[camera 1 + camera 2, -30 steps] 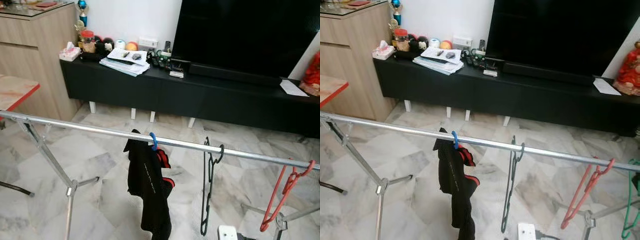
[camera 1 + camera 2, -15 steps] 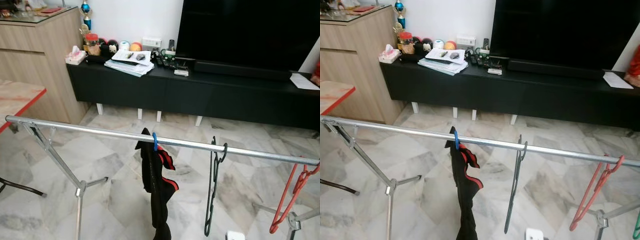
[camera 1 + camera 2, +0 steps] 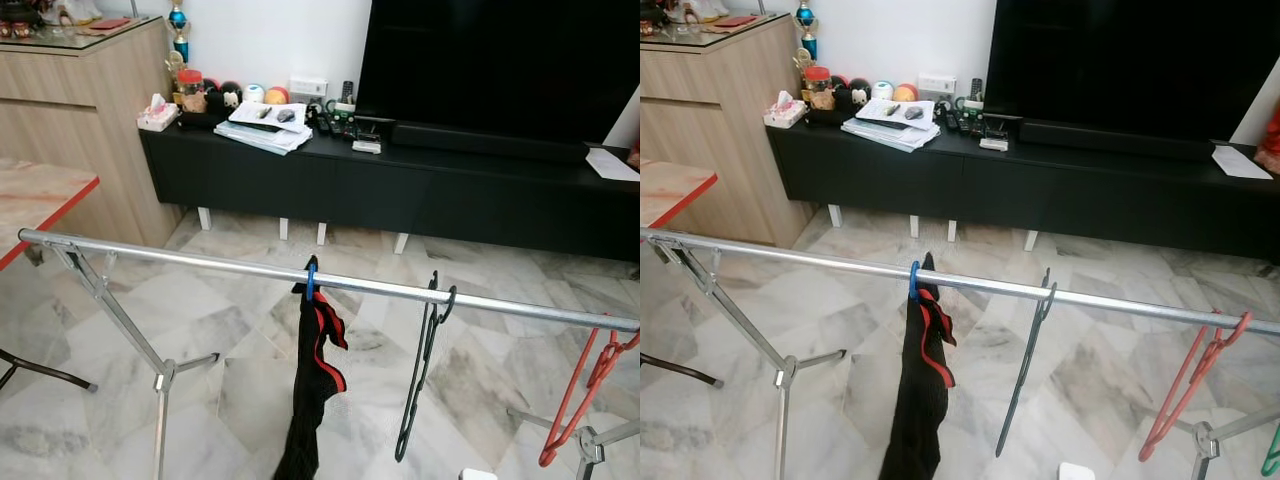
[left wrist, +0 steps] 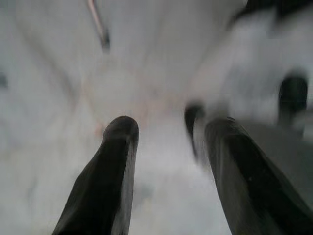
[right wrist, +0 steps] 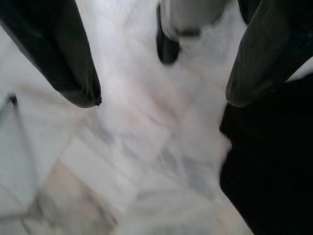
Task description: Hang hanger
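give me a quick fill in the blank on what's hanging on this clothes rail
1. The hook holding the black and red garment on the metal rail is coloured ____.
2. The bare hanger next to that garment is coloured ____.
3. The hanger at the rail's right end is coloured ____.
4. Behind the rail, a big dark TV stands on a long ____ cabinet.

Missing words: blue; black; red; black
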